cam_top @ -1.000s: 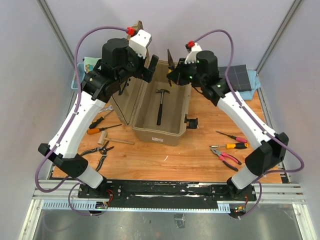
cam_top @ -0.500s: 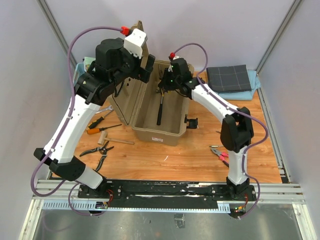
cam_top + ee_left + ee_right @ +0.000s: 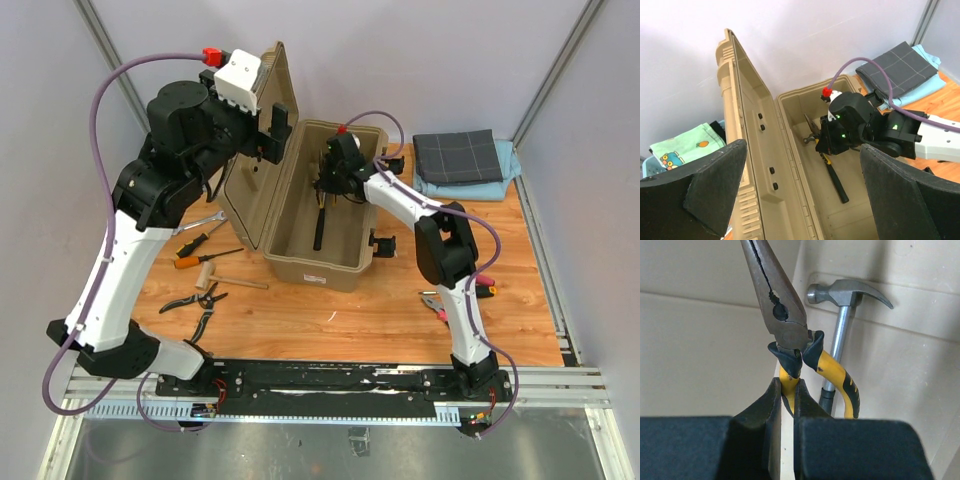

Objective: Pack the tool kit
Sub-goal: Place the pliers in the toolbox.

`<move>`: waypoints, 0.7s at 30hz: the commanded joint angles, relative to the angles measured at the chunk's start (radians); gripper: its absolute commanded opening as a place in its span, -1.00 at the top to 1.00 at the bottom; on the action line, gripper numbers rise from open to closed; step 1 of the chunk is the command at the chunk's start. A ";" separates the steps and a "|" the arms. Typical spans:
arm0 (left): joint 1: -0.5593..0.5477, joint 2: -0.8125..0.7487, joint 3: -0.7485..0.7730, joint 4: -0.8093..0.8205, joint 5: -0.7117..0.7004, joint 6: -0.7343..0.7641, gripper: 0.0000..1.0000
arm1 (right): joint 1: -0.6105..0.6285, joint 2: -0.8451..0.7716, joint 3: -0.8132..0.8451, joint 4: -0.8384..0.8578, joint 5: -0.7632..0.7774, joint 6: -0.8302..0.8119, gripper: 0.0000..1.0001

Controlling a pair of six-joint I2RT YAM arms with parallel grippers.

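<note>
Putting pliers into the open tool kit
Pinching the yellow pliers handle tight with the right end effector, down inside the box near the hammer. Left end effector spread wide, empty, by the lid. Next, probably: let go, lift out, fetch a screwdriver off the counter.

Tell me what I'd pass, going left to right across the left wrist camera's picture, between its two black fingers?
patterned cloth → open toolbox lid → right gripper, shut on yellow-handled pliers inside the box → folded dark grey cloth
</note>
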 commanded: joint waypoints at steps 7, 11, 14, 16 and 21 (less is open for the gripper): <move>-0.008 -0.061 -0.011 0.054 -0.079 -0.013 -0.99 | 0.043 0.006 0.035 0.028 0.145 0.183 0.98; -0.008 -0.064 -0.013 0.055 -0.089 -0.014 -0.99 | 0.047 0.033 0.060 -0.009 0.155 0.210 0.98; -0.008 -0.074 -0.019 0.060 -0.106 -0.013 -0.99 | 0.048 0.075 0.098 -0.048 0.138 0.211 0.98; -0.008 -0.083 -0.027 0.064 -0.113 -0.013 -0.99 | 0.050 0.098 0.103 -0.056 0.132 0.206 0.97; -0.008 -0.102 -0.053 0.072 -0.122 -0.012 -0.99 | 0.059 0.141 0.137 -0.084 0.136 0.175 0.66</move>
